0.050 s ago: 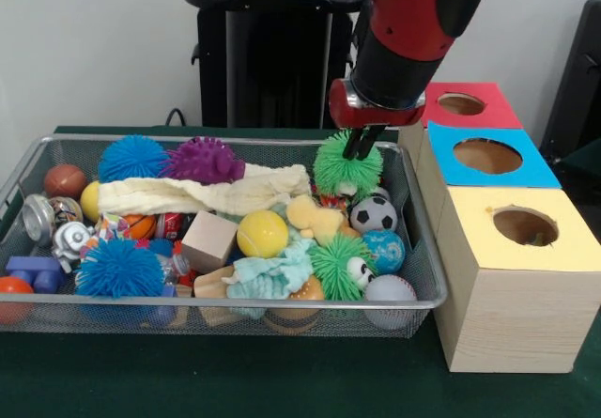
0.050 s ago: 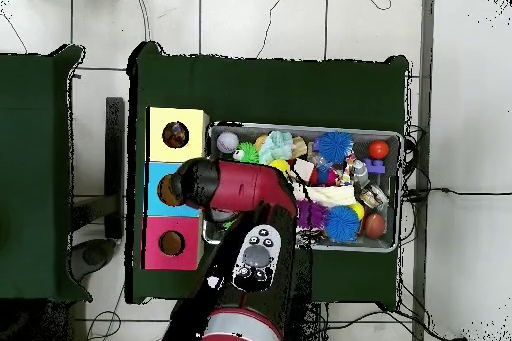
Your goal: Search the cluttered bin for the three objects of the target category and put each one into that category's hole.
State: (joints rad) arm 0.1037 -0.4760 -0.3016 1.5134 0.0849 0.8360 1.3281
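Progress — no way to tell how many pieces have gone in: the yellow box [image 1: 519, 277] shows something small and dark at the edge of its hole; the blue box [image 1: 488, 157] and red box [image 1: 467, 104] holes show nothing clearly. The wire bin [image 1: 424, 296] is full of clutter. The gripper [image 1: 361, 144] is clenched on a green spiky ball [image 1: 346, 166], held above the bin's far right corner, just left of the blue box. A second green spiky ball [image 1: 338, 266] lies near the front, right of centre — apparently the same category. Blue and purple spiky balls sit far left.
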